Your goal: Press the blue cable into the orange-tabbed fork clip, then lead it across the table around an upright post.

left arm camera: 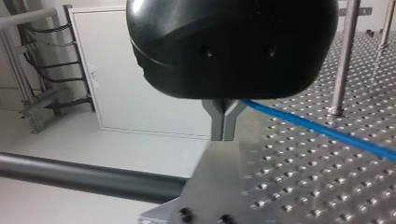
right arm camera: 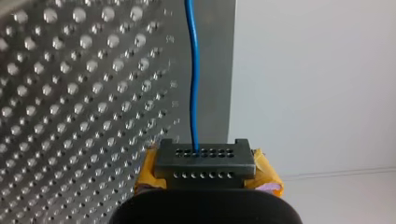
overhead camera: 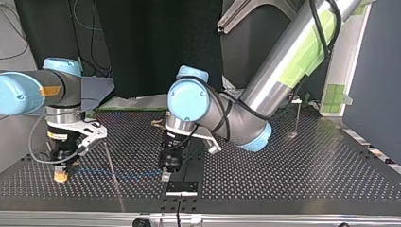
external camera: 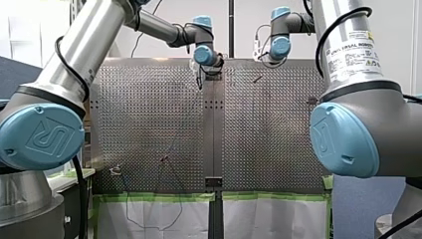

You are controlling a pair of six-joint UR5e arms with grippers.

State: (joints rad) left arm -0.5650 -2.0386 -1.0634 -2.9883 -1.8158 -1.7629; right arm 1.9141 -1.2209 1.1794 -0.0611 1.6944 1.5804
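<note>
Left fingers (left arm camera: 217, 122) and yellow-padded right fingers (right arm camera: 148, 173) both clench the blue cable (left arm camera: 317, 129) along the tabletop's (left arm camera: 303, 186) edge opposite the arm bases; holding it taut, low should ease pressing.

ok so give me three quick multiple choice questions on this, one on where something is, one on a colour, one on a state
1. In the top view, where does the blue cable run?
A. between my left gripper and my right gripper
B. in a coil at the view's right
C. up over the arms

2. What colour are the joint caps on the arms?
A. red
B. light blue
C. yellow

3. How do my left gripper's fingers stand?
A. wide open
B. closed together
C. hidden

Answers: A, the cable stretches straight from one gripper to the other; B, the front view shows them light blue; B, the left wrist view shows the tips meeting.
</note>
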